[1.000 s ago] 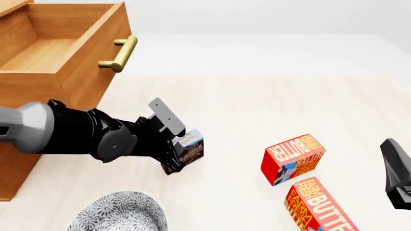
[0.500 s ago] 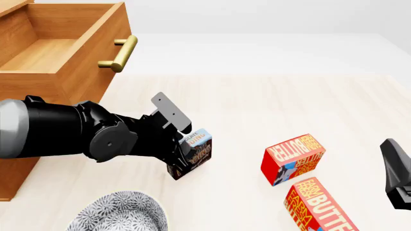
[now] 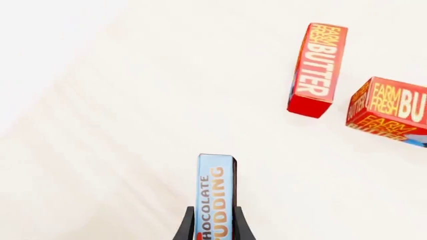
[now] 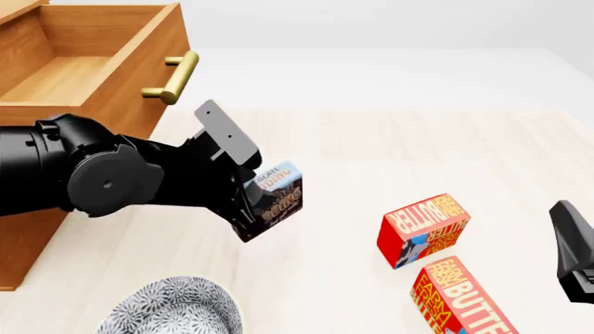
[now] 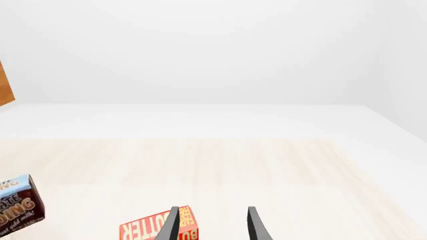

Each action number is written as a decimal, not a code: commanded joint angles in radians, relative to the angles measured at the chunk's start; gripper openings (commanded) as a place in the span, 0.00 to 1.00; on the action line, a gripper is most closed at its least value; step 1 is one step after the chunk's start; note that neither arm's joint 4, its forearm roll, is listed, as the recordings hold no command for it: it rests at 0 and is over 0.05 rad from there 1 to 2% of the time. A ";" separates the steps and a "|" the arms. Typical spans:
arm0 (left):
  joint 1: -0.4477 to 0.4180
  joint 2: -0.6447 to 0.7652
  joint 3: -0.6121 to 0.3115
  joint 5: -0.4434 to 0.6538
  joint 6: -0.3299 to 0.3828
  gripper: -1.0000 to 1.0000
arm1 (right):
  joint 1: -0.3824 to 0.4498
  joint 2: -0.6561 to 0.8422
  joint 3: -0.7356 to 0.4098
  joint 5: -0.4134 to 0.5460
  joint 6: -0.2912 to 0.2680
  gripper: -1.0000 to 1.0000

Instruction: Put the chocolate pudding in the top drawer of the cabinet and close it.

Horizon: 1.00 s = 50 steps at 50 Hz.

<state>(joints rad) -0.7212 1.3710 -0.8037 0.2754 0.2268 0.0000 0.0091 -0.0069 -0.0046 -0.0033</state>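
The chocolate pudding (image 4: pixel 277 191), a small box with a light-blue top and dark-brown bottom, is held tilted above the table in my left gripper (image 4: pixel 263 203), which is shut on it. In the left wrist view the pudding (image 3: pixel 215 192) sits edge-on between the fingers (image 3: pixel 187 227). It also shows in the right wrist view (image 5: pixel 17 207). The top drawer (image 4: pixel 116 94) of the cabinet (image 4: pixel 23 243) stands pulled open at the far left, its brass handle (image 4: pixel 172 78) up and left of the pudding. My right gripper (image 4: pixel 568 240) is open and empty at the right edge, and also shows in the right wrist view (image 5: pixel 213 225).
Two red-orange butter boxes (image 4: pixel 423 228) (image 4: pixel 461 298) lie on the table right of the pudding, near my right gripper. They also show in the left wrist view (image 3: pixel 318 67) (image 3: pixel 392 110). A patterned grey bowl (image 4: pixel 172 309) sits at the front left.
My left gripper has lifted the pudding off the table and moved it up and slightly back. The right arm has not moved.
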 commanded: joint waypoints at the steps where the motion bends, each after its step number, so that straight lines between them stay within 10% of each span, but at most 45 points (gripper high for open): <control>1: 0.008 -0.096 -0.022 0.061 0.035 0.00 | 0.000 -0.002 0.001 0.001 0.000 1.00; 50: 0.021 -0.376 -0.259 0.356 0.131 0.00 | 0.000 -0.001 0.001 0.000 0.000 1.00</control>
<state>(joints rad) -0.7382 1.0683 -1.0175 0.5679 0.3365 0.0000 0.0098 -0.0067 -0.0055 -0.0033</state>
